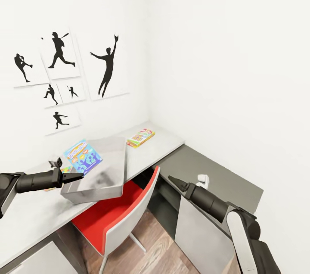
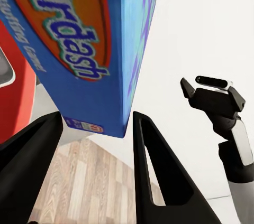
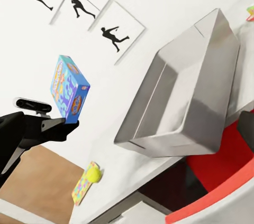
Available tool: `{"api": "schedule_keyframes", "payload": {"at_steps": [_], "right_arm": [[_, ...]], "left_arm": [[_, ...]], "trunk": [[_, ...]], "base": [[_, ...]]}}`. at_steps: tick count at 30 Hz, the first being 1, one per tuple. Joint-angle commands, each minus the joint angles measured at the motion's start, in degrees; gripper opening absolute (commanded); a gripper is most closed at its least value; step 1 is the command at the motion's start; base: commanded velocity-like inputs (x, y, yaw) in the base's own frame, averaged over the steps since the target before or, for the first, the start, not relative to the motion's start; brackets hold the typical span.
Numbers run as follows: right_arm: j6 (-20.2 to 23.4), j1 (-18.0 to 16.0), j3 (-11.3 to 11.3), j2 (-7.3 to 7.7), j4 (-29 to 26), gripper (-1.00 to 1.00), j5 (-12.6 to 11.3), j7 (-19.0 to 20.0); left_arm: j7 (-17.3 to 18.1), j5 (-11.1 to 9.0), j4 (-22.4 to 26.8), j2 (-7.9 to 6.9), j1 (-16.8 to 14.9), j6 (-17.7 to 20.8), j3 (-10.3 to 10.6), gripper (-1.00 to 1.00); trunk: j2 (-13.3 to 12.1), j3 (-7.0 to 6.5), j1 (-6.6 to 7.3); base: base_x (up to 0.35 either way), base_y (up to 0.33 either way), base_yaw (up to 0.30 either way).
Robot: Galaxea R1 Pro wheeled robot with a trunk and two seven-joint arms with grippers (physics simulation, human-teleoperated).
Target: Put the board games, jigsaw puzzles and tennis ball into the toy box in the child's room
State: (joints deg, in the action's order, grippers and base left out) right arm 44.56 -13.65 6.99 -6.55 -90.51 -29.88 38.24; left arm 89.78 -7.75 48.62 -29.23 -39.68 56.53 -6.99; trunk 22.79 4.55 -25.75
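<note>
Your left gripper (image 1: 77,176) is clamped on the lower corner of the blue flat rectangular board game box with orange lettering (image 1: 83,156), holding it upright over the near-left rim of the grey open-topped toy box (image 1: 113,188). Head view: the toy box sits on the pale grey-white table (image 1: 30,218) and overhangs its near edge above the red-seated chair with a white shell (image 1: 116,218). A second board game, a flat yellow box with green and red patches (image 1: 141,137), lies far right on the table. Your right gripper (image 1: 175,180) hangs off the table, above the dark grey side unit (image 1: 215,179); you cannot tell from here whether it is open.

Left wrist view: the black fingers (image 2: 159,171) pinch only the bottom corner of the blue game (image 2: 84,49); the right gripper (image 2: 211,89) shows beyond, jaws apart and empty.

Right wrist view: the blue game (image 3: 69,87) stands tilted in the left gripper (image 3: 66,123), beside the toy box (image 3: 182,97), not yet inside. A yellow-green tennis ball (image 3: 93,173) rests on a flat colourful jigsaw puzzle box (image 3: 82,186) at the near-left table edge.

Risks: the corner grip is thin, so the game may pivot or slip out. Release too early and it lands on the rim or the table. Bump the overhanging toy box and it may tip onto the chair.
</note>
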Motion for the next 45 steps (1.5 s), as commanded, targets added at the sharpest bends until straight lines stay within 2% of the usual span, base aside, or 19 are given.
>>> {"api": "schedule_keyframes", "payload": {"at_steps": [1, 9, 19, 22, 25, 29, 45], "right_arm": [[0.35, -0.06, 0.13, -0.09, -0.02, 1.00, -0.03, 0.17], [0.35, -0.06, 0.13, -0.08, -0.02, 1.00, 0.00, 0.17], [0.35, -0.06, 0.13, -0.13, -0.02, 1.00, 0.08, 0.17], [0.35, -0.06, 0.13, -0.13, -0.02, 1.00, 0.09, 0.12], [0.35, -0.06, 0.13, -0.13, -0.02, 1.00, 0.10, 0.11], [0.35, -0.06, 0.13, -0.13, -0.02, 1.00, 0.13, 0.09], [0.27, -0.06, 0.20, -0.14, 0.04, 1.00, 0.19, 0.13]], "left_arm": [[0.22, 0.02, 0.00, -0.03, -0.05, 0.58, 0.05, -1.00], [0.22, 0.26, -0.01, -0.04, -0.05, 0.32, 0.14, -1.00], [0.22, 0.46, 0.02, -0.04, -0.05, -2.12, 0.54, -1.00], [0.22, 0.93, 0.06, 0.00, -0.05, -2.37, 1.62, -1.00], [0.22, 1.65, 0.07, -0.01, -0.05, -3.38, 4.24, -1.00], [0.22, 1.83, 0.08, -0.03, -0.05, -3.87, 5.37, -1.00], [0.22, 1.86, 0.08, -0.04, -0.05, -4.13, 5.58, -1.00]], "trunk": [[0.13, 0.13, -0.04], [0.13, 0.13, -0.04], [0.13, 0.13, -0.04], [0.13, 0.13, -0.04], [0.13, 0.13, -0.04], [0.13, 0.13, -0.04], [0.13, 0.13, -0.04]], "base": [[0.023, 0.000, 0.001], [0.192, 0.000, 0.000], [0.024, 0.000, 0.000], [0.000, 0.000, 0.000], [0.000, 0.000, 0.000], [0.000, 0.000, 0.000], [0.129, 0.023, 0.000]]}}
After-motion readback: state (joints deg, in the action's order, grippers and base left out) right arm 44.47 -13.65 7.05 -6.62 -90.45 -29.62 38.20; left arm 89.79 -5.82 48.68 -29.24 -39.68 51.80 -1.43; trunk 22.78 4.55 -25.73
